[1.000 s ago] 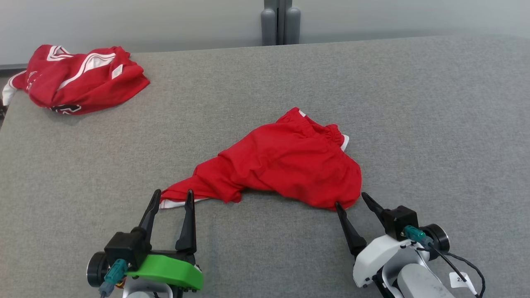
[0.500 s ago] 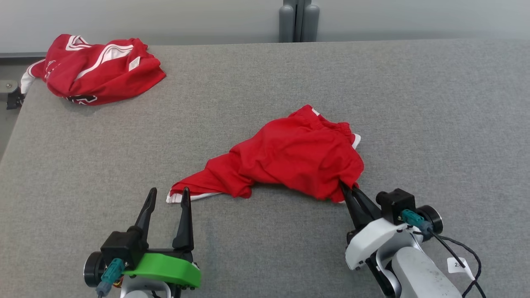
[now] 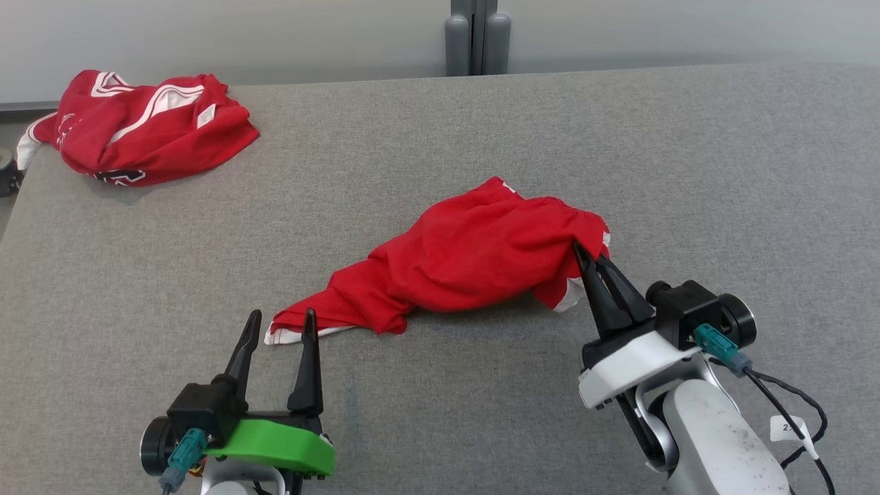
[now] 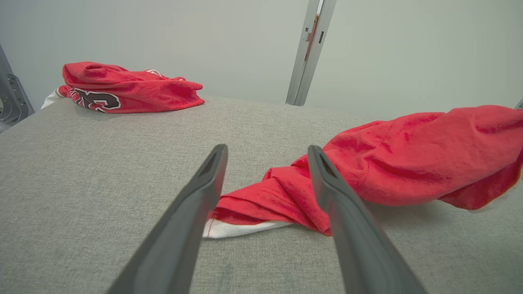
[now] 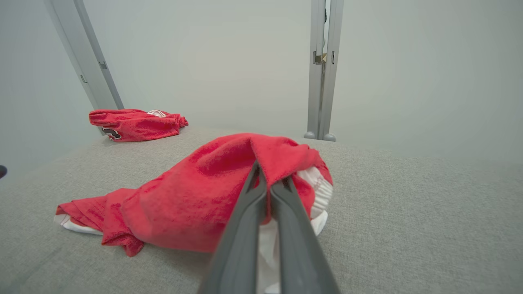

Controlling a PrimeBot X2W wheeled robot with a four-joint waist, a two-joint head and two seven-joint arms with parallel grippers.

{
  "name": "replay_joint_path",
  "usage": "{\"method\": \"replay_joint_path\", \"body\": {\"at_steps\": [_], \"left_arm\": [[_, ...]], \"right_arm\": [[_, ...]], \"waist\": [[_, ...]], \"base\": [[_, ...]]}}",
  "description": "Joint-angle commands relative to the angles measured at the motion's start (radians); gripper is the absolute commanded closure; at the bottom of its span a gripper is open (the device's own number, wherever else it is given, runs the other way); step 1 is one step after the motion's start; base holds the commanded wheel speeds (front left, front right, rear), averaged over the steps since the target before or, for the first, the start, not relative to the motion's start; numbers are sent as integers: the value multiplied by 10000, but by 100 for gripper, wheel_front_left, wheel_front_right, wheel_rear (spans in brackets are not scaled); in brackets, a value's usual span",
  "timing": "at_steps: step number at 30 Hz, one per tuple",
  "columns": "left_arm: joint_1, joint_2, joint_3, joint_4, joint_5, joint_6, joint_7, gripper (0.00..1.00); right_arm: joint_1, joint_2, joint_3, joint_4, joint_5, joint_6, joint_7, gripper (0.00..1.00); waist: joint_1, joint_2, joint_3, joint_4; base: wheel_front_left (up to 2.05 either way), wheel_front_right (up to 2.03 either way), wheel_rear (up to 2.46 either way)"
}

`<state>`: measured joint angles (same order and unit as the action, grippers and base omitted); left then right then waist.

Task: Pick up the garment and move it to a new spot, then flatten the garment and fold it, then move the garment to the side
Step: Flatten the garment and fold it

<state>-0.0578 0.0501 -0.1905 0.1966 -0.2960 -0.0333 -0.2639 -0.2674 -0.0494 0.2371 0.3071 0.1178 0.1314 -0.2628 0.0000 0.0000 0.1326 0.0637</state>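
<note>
The garment [image 3: 467, 261] is a crumpled red piece with white trim, lying mid-table. My right gripper [image 3: 584, 258] is shut on its right edge and holds that end lifted off the table; in the right wrist view the cloth [image 5: 204, 192] drapes over the closed fingers [image 5: 282, 212]. The garment's left corner with a white hem [image 3: 289, 335] still rests on the table. My left gripper [image 3: 282, 323] stands open just in front of that corner, and the left wrist view shows the hem [image 4: 241, 226] between the spread fingers [image 4: 331, 196], untouched.
A second red garment with white stripes [image 3: 137, 130] lies bunched at the table's far left corner. The grey table [image 3: 722, 172] spreads wide to the right and back. A grey post [image 3: 471, 38] stands behind the far edge.
My right gripper has shut on the garment's right edge and lifted it up and back. The left gripper stays open by the left corner. The head camera has shifted slightly.
</note>
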Motion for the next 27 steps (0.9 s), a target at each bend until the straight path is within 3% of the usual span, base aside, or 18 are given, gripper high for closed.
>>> {"method": "replay_joint_path", "body": {"at_steps": [1,10,22,23,25,27], "left_arm": [[-191,7,60,-82,-5,68,-8,0],[-327,10,223,-533,-33,160,-8,0],[-312,9,89,-800,-243,294,-8,0],[-321,9,65,-822,-264,320,-8,0],[-331,9,28,-832,-309,348,-8,0],[-338,9,-17,-811,-355,374,-8,0]], "right_arm": [[-122,-19,34,-175,-86,-14,-31,100],[-1210,-19,1300,-398,-101,-14,-31,100],[-2096,-23,4498,1719,26,-14,-31,100],[-2154,-23,4685,1772,47,-14,-31,92],[-2153,-22,4989,1885,121,-14,-31,56],[-2207,-22,5358,2064,135,-14,-31,0]], "waist": [[0,0,24,15],[0,0,173,560],[0,0,527,1658],[0,0,580,1709],[0,0,637,1769],[0,0,668,1793]], "base": [[0,0,0],[0,0,0],[0,0,0],[0,0,0],[0,0,0],[0,0,0]]}}
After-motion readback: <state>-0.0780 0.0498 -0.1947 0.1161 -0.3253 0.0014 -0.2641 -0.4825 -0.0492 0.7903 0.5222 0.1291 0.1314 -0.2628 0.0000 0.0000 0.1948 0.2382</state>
